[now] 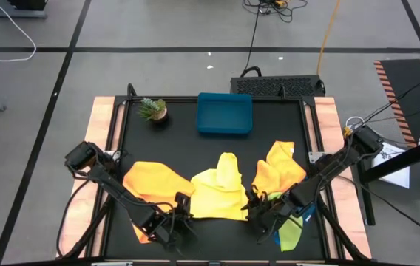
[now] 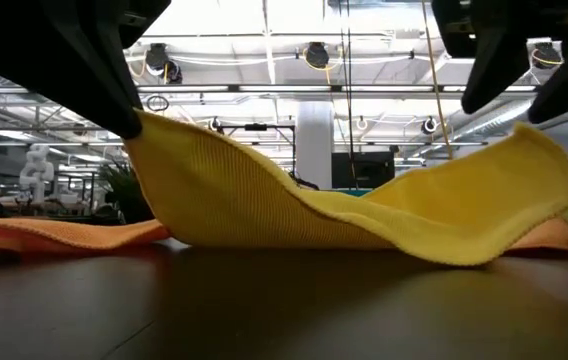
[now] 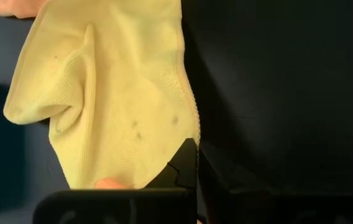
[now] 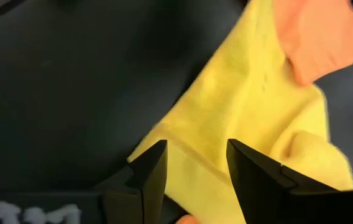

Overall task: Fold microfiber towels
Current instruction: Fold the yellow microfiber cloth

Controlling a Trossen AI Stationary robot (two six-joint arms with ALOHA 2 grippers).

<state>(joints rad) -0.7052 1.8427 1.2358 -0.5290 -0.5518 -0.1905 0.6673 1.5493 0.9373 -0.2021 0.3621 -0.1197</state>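
**High view: both claws at the yellow towel's near corners**

High view, desk from above. Left claw [image 1: 183, 209] clenched on the near left corner of the yellow towel [image 1: 217, 193]; low view shows that corner lifted off the desk [image 1: 188, 140], cloth sagging away from it. Right claw [image 1: 258, 205] at the towel's opposite near corner, fingers [image 4: 155, 168] spread, cloth lying between them; whether they pinch it I cannot tell. Orange towel [image 1: 154, 182] flat just outboard of the left claw. Second orange towel [image 1: 278, 170] beyond the right claw, touching the yellow one. Lime green towel [image 1: 290, 233] under the right arm, a blue edge showing beside it. Blue tray [image 1: 225, 113] and small potted plant [image 1: 153, 110] well beyond both claws.
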